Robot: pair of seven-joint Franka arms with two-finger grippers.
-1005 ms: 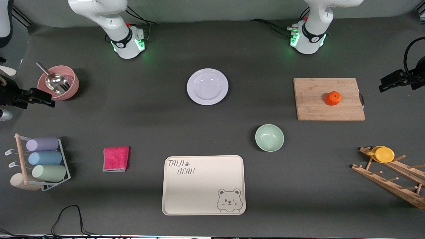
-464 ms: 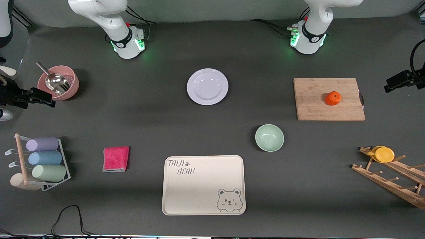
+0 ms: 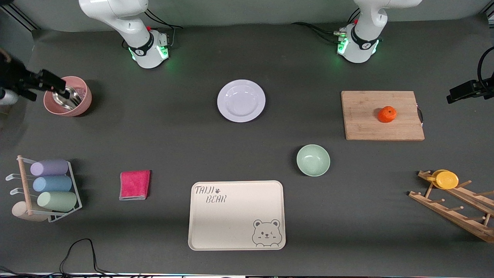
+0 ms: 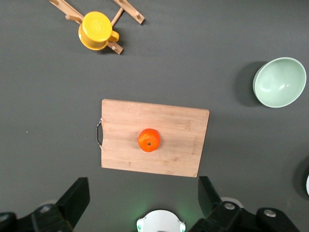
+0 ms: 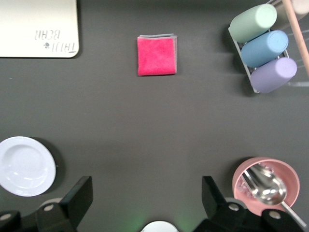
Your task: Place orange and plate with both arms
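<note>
The orange (image 3: pixel 386 114) sits on a wooden cutting board (image 3: pixel 362 116) toward the left arm's end of the table. It also shows in the left wrist view (image 4: pixel 149 139). The white plate (image 3: pixel 241 100) lies flat mid-table, near the robots' bases, and shows at the edge of the right wrist view (image 5: pixel 25 166). My left gripper (image 3: pixel 463 92) (image 4: pixel 143 198) is open and empty, high over the table's end beside the board. My right gripper (image 3: pixel 46 82) (image 5: pixel 146 195) is open and empty, high over the pink bowl (image 3: pixel 77 104).
A pale green bowl (image 3: pixel 313 160) stands nearer the front camera than the board. A cream tray (image 3: pixel 236 215) and a pink cloth (image 3: pixel 134 184) lie near the front edge. The pink bowl holds a metal scoop. A cup rack (image 3: pixel 50 189) and a wooden rack with a yellow cup (image 3: pixel 445 179) stand at the ends.
My right gripper has moved toward the robots' bases and now hangs over the pink bowl. My left gripper has drifted toward its end of the table. The orange and plate have not moved.
</note>
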